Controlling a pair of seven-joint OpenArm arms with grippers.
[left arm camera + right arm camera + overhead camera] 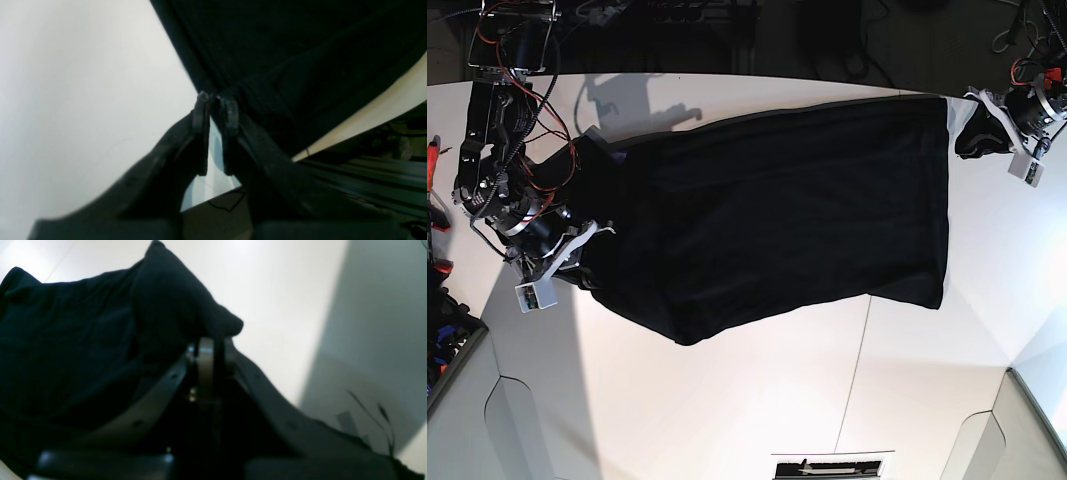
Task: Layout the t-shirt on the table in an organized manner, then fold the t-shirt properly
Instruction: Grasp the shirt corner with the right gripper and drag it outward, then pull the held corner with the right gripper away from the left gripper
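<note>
Black t-shirt (777, 210) spans the table (757, 400), one end pinched by right hand (208, 340).

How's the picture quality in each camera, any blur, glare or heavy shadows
Left wrist: left gripper soft, the t-shirt nearly featureless black. Right wrist: blurry foreground, a grey shadow across the table. Base: sharper, arm shadows on the tabletop, shirt folds lost in darkness.

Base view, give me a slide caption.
The right claw pinches the black t-shirt over the white table.

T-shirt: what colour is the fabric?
Black, plain side up; the t-shirt shows best in the base view.
</note>
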